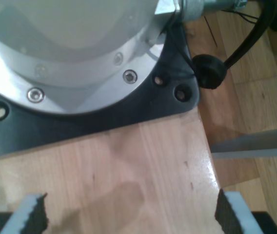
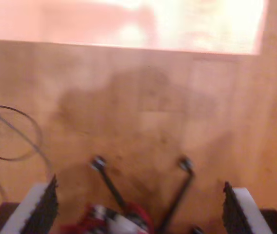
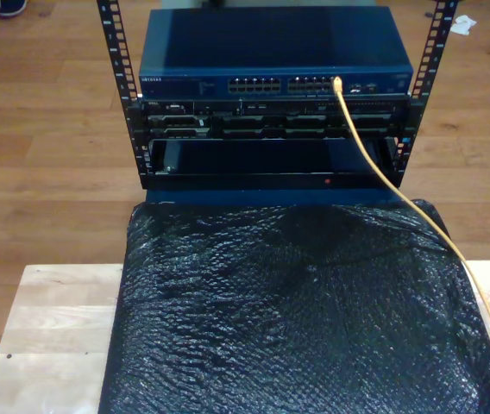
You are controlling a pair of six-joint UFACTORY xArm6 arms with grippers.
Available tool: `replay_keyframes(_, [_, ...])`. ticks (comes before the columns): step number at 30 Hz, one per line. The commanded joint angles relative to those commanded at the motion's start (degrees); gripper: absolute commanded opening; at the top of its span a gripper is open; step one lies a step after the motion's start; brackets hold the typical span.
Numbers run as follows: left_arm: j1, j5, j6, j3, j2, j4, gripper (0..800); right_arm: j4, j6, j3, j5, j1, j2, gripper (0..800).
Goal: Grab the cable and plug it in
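Yellow cable (image 3: 398, 187) plugged into blue switch (image 3: 275, 53) in black rack (image 3: 271, 129), trailing over crinkly black sheet's (image 3: 297, 310) far corner; my first gripper (image 1: 128, 214) and my second gripper (image 2: 141, 204) both spread wide over wood, holding nothing

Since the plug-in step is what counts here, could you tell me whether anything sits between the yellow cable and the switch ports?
Nothing visible does. In the exterior view the yellow cable runs over the black plastic sheet and its tip already meets a port on the blue network switch, toward that view's right.
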Motion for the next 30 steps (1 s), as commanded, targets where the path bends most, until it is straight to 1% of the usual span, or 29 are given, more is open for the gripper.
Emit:
replay_keyframes(9, [0.00,0.00,0.00,-0.09,0.00,0.00,800,-0.09,-15.30,11.25,1.41,-12.66,-9.58,798])
replay_keyframes(16, [0.00,0.00,0.00,-0.09,0.00,0.00,800,-0.18,-24.62,16.62,3.96,-21.10,-15.21,798])
replay_keyframes(23, [0.00,0.00,0.00,-0.09,0.00,0.00,800,-0.44,-31.56,20.57,5.89,-27.78,-18.02,798])
replay_keyframes(30, [0.00,0.00,0.00,0.00,0.00,0.00,800,-0.35,-38.95,24.09,5.89,-35.08,-18.64,798])
